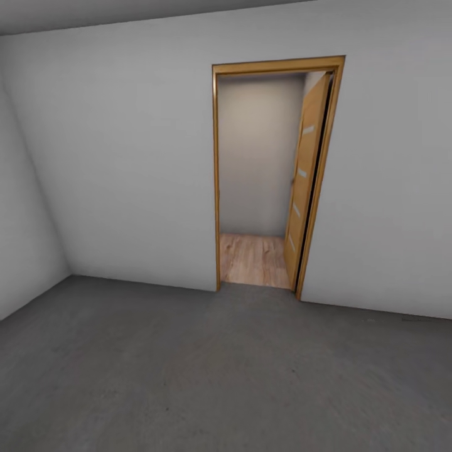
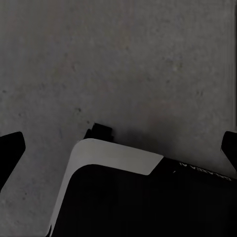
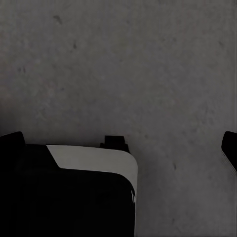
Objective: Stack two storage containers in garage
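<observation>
**In the garage, facing the one open door**

In the garage, the concrete floor [image 1: 226, 376] spreads rough and mottled dark grey across the lower half of the head view. Two plain white walls meet at a corner on the left: a side wall [image 1: 25, 207] and the wall ahead [image 1: 125, 169]. A strip of ceiling [image 1: 94, 16] shows along the top.

One doorway [image 1: 257, 182] is cut into the wall ahead, framed in light wood. Its single door [image 1: 306, 182] stands swung open into the room beyond, against the frame's right side, and carries narrow frosted strips; four can be counted from this angle. Through the opening lie a patch of light wood plank flooring [image 1: 254, 260] and a plain pale wall.

Both wrist views look down on the same grey concrete. In the left wrist view, the left gripper's [image 2: 118, 148] two dark fingertips [image 2: 10, 148] sit at opposite edges, wide apart, with nothing between them. The right gripper [image 3: 118, 148] stands the same way in its own view, spread and empty. Each wrist view also shows a part of the robot's base [image 2: 138, 197], black with a pale rounded edge. Small pale lettering sits on it in the left wrist view, too small to read.
</observation>
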{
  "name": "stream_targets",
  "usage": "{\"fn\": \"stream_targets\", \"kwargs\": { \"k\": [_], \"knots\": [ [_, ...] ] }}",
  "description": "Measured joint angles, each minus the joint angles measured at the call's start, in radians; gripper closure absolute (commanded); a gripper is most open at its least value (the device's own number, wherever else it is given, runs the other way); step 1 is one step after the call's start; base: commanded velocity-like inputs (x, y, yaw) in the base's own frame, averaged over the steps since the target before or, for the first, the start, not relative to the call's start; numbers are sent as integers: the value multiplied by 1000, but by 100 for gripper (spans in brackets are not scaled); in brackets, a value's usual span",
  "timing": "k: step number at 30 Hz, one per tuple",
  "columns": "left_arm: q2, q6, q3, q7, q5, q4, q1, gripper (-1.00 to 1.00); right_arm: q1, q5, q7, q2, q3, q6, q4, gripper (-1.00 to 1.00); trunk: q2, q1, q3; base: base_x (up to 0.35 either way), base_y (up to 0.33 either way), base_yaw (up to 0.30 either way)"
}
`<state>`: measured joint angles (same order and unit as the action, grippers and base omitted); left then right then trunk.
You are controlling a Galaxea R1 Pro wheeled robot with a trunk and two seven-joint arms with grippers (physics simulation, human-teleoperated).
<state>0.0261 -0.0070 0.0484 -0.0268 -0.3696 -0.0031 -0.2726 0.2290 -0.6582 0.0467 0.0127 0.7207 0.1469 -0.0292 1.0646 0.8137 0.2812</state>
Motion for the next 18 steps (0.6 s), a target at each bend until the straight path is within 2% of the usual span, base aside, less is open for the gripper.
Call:
{"fn": "stream_targets", "kwargs": {
  "k": [18],
  "knots": [
    [0,0,0,0,1,0,0,-100,0,0,1,1,1,3,0,-100,0,0,0,321,0,-1]
  ]
}}
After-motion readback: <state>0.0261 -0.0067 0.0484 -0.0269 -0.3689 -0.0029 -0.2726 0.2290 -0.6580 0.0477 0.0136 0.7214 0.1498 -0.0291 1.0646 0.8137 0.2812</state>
